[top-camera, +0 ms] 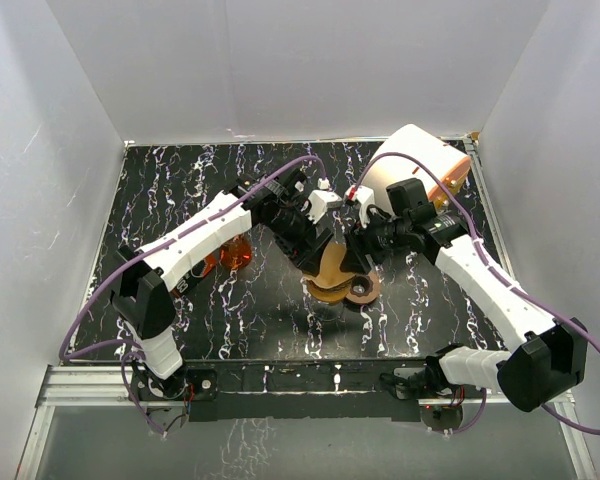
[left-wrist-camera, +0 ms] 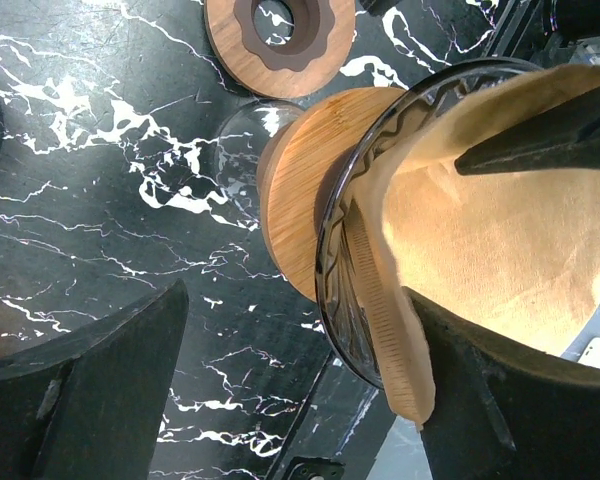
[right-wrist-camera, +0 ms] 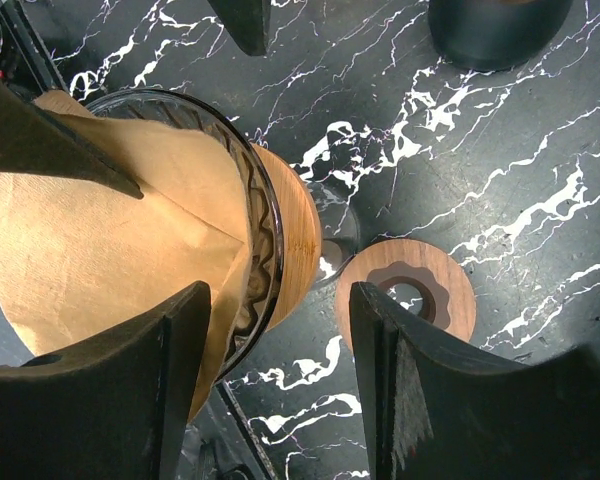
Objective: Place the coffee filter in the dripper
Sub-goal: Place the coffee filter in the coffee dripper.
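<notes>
The dripper (left-wrist-camera: 310, 200) stands upright on its clear glass base, with its wooden collar higher than the loose wooden ring (right-wrist-camera: 405, 290) that lies flat just beside it. The paper filter (left-wrist-camera: 490, 240) already sits inside the glass cone, though its seamed edge sticks out past the rim on one side.

The left fingers (left-wrist-camera: 80, 390) are spread wide and hold nothing. One reaches into the filter's mouth and the other stands well clear on the collar side of the dripper. The right fingers (right-wrist-camera: 430, 400) are about half spread and straddle the dripper's rim. One lies over the paper, and a sliver of counter shows between the other and the collar, so I judge them not clamped.

The risks:
- A finger inside the cone could drag the paper back out as it pulls away.
- Squeezing the rim could crease the filter against the glass.
- The dripper could tip over or bump the ring if nudged sideways.
</notes>
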`<control>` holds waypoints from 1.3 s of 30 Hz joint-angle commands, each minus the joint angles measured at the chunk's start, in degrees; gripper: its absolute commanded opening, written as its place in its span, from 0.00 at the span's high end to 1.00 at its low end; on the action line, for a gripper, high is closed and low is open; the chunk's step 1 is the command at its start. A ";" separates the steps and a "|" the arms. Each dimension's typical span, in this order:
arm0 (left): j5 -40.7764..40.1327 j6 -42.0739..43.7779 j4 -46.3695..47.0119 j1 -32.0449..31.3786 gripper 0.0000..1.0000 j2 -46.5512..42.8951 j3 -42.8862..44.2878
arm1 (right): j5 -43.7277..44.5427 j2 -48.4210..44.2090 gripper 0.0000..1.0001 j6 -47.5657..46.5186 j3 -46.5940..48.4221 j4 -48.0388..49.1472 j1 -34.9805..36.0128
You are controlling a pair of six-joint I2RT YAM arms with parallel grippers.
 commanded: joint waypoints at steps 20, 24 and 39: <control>0.56 1.59 0.31 0.28 0.10 -4.44 -2.74 | 2.71 -0.29 0.38 -0.85 1.94 1.85 1.78; 1.77 2.19 -0.25 0.29 0.08 -5.31 -2.19 | 1.92 -0.06 0.35 -1.26 2.79 1.29 1.78; 3.06 3.72 -2.20 0.29 0.03 -5.98 1.28 | -1.87 0.43 0.30 -2.47 5.89 -1.01 1.78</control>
